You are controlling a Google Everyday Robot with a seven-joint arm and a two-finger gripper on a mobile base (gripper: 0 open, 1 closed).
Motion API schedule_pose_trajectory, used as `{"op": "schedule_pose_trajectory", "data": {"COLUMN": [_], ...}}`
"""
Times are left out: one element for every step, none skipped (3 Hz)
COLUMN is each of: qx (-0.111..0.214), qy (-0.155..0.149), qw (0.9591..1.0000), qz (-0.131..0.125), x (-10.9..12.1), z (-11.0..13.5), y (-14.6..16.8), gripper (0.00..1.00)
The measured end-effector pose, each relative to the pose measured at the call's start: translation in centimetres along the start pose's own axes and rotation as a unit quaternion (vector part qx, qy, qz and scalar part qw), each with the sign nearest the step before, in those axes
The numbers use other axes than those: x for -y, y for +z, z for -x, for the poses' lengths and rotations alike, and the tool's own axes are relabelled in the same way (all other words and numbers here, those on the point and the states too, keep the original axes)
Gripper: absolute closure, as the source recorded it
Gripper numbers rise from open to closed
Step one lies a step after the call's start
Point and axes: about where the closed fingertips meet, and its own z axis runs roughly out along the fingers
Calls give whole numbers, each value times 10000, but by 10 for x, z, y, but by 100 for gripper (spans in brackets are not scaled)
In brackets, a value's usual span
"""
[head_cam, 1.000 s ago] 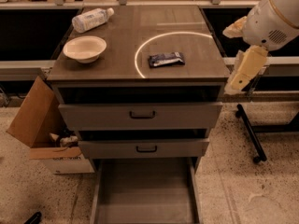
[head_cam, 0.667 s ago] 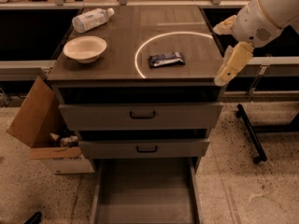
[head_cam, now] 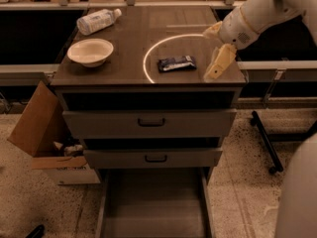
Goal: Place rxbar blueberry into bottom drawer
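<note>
The rxbar blueberry (head_cam: 177, 63), a dark blue wrapper with white markings, lies flat on the cabinet top inside a bright ring of light. My gripper (head_cam: 208, 55) hangs over the top's right edge, just right of the bar and a little above it. It is open and empty, with one pale finger (head_cam: 221, 61) pointing down and the other further back. The bottom drawer (head_cam: 153, 205), a wide plain grey tray, stands pulled out at floor level with nothing in it.
A white bowl (head_cam: 90, 51) and a clear water bottle (head_cam: 98, 21) lie on the top's left side. The two upper drawers (head_cam: 151, 123) are shut. An open cardboard box (head_cam: 42, 133) sits left of the cabinet. A black stand leg (head_cam: 265, 140) lies to the right.
My gripper has moved left and in over the cabinet top's right edge, closer to the bar. The bar, bowl and bottle have not moved.
</note>
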Motion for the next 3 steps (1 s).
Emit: {"op": "schedule_pose_trajectory", "data": {"qx": [149, 261, 311], "qy": [64, 259, 427], "qw": [9999, 9993, 9986], "qz": [28, 3, 75], "x": [19, 35, 45], "z": [4, 8, 14], "y": [29, 51, 71], "gripper": [0, 0, 0]}}
